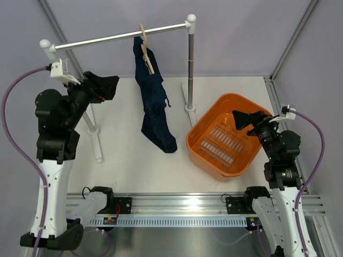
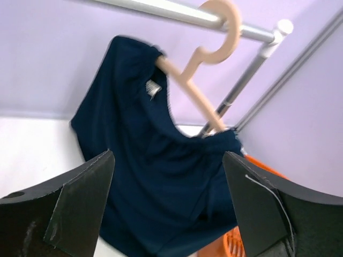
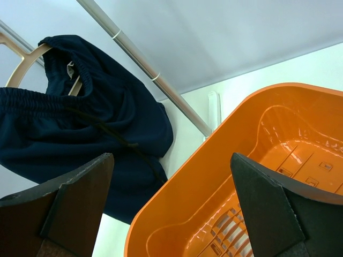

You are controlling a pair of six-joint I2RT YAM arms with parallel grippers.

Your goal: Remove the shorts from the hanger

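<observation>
Navy shorts (image 1: 153, 101) hang from the beige hanger (image 1: 146, 51), which hooks over the metal rail (image 1: 118, 37) — no part of the removal is done yet.

Left gripper (image 2: 167, 160): fingers spread, empty, facing the cloth but apart from it.

Right gripper (image 3: 171, 160): fingers spread, empty, over the inside of the orange tub (image 1: 225, 134) (well apart from the garment).

Remaining, by judgement: close in on the cloth, pinch it, draw it off the hanger arms — limp fabric may snag on one arm or drag the hanger along the rail.
</observation>
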